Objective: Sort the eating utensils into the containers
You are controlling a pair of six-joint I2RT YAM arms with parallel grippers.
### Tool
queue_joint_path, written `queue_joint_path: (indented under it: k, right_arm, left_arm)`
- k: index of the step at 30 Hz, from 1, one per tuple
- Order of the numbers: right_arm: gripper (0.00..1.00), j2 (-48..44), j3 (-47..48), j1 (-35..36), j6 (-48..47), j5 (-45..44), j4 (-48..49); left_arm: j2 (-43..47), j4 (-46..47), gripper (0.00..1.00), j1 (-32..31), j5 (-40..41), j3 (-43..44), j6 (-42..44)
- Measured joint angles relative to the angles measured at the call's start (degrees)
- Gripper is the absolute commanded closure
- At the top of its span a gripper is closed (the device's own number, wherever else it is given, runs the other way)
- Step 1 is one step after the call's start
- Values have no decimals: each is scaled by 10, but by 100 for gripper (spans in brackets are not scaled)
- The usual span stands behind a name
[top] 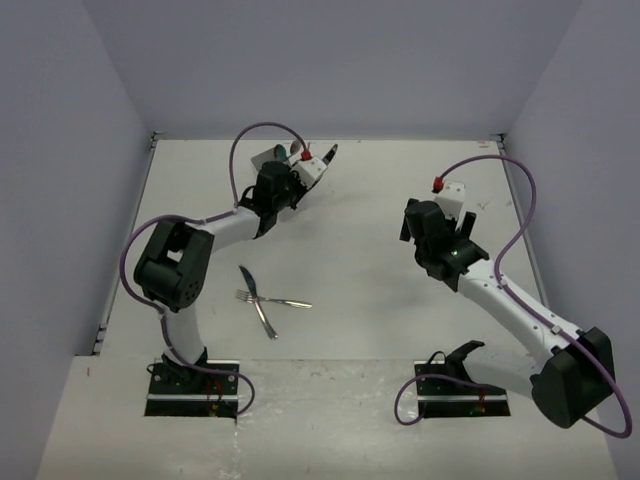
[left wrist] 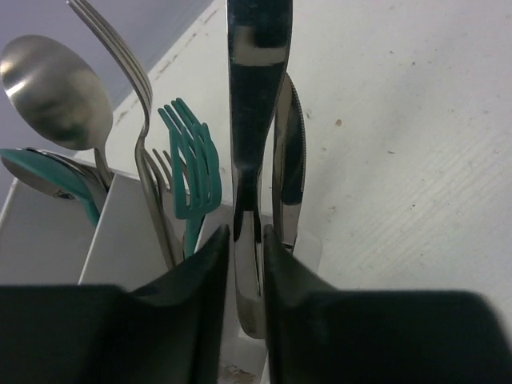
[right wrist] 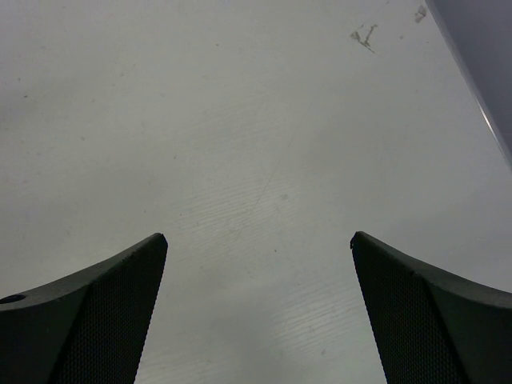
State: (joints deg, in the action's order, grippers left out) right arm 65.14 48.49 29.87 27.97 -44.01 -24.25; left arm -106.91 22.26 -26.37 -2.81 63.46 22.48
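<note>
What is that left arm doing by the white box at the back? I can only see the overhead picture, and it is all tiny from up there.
Observer: Its wrist camera shows the left gripper with fingers close on either side of an upright silver utensil. I cannot tell whether they pinch it.
Operator: Is anything in the box?
Observer: Yes. A teal fork stands in one compartment of the white organiser, and a silver spoon in the next.
Operator: And the other arm?
Observer: The right gripper is wide open above the table, with nothing between its fingers.
</note>
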Motion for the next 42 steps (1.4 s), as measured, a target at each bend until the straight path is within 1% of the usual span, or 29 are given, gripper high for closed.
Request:
queue_joint_path:
  k: [2, 5, 7, 10, 11, 12, 13, 15, 17, 20, 22, 24, 26, 29, 32, 34, 36, 37, 40, 42]
  right_arm:
    - [1, -2, 0, 0, 0, 0, 0]
    - [1, -8, 0, 0, 0, 0, 0]
    - [1, -13, 0, 0, 0, 0, 0]
    - [1, -21, -1, 0, 0, 1, 1]
    - [1, -23, -1, 0, 0, 1, 1]
    - [1, -26, -2, 0, 0, 2, 1]
    - [1, -28, -2, 0, 0, 3, 1]
    - [1, -34, -2, 0, 0, 7, 1]
    - [1, -41, -2, 0, 0, 11, 2]
    - [1, -48, -3, 0, 1, 16, 3]
    - [1, -50, -3, 0, 4, 19, 3]
    - [1, -52, -6, 0, 8, 29, 4]
    - [1, -53, -10, 0, 13, 36, 5]
    - [1, -53, -13, 0, 20, 49, 5]
    - [1, -52, -13, 0, 25, 65, 5]
    - [1, -49, -13, 0, 26, 76, 5]
    - [1, -46, -13, 0, 28, 81, 5]
    - [1, -44, -13, 0, 28, 83, 5]
    - [1, -44, -14, 0, 30, 91, 5]
    - [1, -44, -14, 0, 30, 94, 5]
  left_arm:
    - [-7, -40, 69, 0, -2, 29, -7]
    - [-5, -65, 59, 0, -8, 48, -18]
    - [7, -69, 57, 0, -10, 40, -27]
    - [48, -71, 45, 0, -10, 10, -45]
    - [65, -74, 28, 0, -10, 1, -51]
    - [86, -76, 0, 0, -9, -6, -60]
    - [105, -79, 0, -1, -6, -10, -69]
    - [150, -89, 0, -4, 8, -12, -112]
    - [195, -112, 0, -8, 28, -6, -178]
    - [249, -202, 0, -25, 87, 26, -328]
    - [272, -278, 0, -50, 140, 42, -424]
    - [281, -386, 0, -88, 188, 59, -525]
    - [282, -501, 0, -120, 213, 59, -622]
    - [282, -655, 0, -145, 221, 19, -750]
    - [290, -760, 0, -150, 222, -54, -851]
    - [298, -798, 0, -153, 219, -89, -895]
    - [308, -816, 1, -160, 216, -115, -925]
    - [313, -816, 2, -163, 214, -129, -936]
    - [312, -794, 10, -168, 207, -176, -954]
    - [307, -768, 12, -169, 197, -210, -959]
